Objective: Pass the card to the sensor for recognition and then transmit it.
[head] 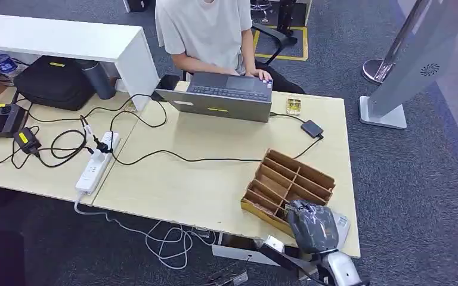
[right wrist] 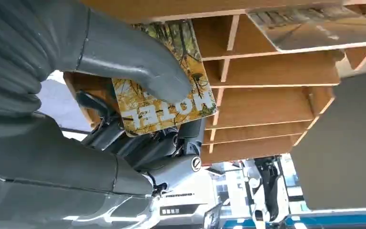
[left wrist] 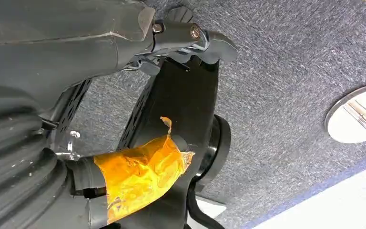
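From above, the right hand [head: 312, 225] sits over the slatted wooden rack [head: 288, 187] at five o'clock on the pale table [head: 173, 185], while its wrist camera shows its thumb and fingers pinching a glossy, leaf-patterned card [right wrist: 164, 90] against that rack [right wrist: 271, 95].

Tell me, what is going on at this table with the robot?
The robot's right hand is at the near corner of a wooden divider tray, pinching a forest-print hotel card between its thumb and fingers. A second card lies in another slot. The left hand hangs over the carpet, holding nothing. Across the table, a seated person types on a laptop.
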You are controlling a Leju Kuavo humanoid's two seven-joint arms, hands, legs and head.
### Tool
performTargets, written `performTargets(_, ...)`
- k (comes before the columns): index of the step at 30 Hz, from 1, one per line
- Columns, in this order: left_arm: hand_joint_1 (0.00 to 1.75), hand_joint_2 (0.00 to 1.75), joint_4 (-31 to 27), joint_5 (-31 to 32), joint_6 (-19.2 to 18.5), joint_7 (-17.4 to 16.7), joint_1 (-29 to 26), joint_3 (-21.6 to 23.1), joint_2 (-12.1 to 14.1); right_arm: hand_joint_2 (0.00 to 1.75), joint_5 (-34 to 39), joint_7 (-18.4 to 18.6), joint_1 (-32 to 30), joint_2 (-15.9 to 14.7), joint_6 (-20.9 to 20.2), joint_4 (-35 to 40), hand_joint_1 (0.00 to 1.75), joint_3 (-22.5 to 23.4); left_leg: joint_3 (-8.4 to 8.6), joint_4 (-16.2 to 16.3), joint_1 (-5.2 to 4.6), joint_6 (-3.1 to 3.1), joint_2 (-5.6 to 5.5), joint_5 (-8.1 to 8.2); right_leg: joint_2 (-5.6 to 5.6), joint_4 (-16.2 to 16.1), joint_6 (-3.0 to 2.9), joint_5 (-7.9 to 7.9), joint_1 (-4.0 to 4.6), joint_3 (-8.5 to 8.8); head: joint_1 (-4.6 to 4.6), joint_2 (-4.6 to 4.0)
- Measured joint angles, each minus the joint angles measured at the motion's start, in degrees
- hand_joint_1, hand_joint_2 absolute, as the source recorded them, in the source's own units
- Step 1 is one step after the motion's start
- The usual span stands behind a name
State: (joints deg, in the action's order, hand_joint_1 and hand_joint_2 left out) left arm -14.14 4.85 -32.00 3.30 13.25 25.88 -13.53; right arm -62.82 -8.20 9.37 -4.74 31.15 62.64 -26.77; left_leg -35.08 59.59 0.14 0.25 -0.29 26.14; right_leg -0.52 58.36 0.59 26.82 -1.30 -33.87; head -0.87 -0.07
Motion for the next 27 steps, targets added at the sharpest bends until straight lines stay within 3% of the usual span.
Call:
performTargets(13, 0.00, 1.75, 0.00, -0.07, -0.28, 1.68, 0.09, 0.37, 0.02, 1.75, 2.36, -1.71, 0.21, 0.33, -1.47, -0.15, 1.75, 0.44, 0.00, 0.00, 0.00, 0.00, 0.01, 0.00, 0.00, 0.00, 0.00, 0.00, 0.00, 0.01, 0.02, 0.00)
performTargets(20, 0.00, 1.75, 0.00, 0.48, -1.13, 1.51, 0.23, 1.07, 0.02, 1.75, 12.17, -5.53, 4.77, 1.00, -9.48, 0.09, 1.75, 0.44, -0.02, 0.00, 0.00, -0.04, 0.03, -0.09, -0.02, 0.04, 0.00, -0.08, -0.01, 0.00, 0.02, 0.00)
performTargets(27, 0.00, 1.75, 0.00, 0.92, -2.86, 1.20, 0.33, 1.40, 0.02, 1.75, 21.58, -6.91, 16.43, 2.84, -17.91, -0.72, 1.75, 0.59, -0.02, 0.00, 0.00, 0.01, 0.07, -0.24, -0.09, 0.06, 0.01, -0.20, 0.00, -0.07, 0.02, 0.00)
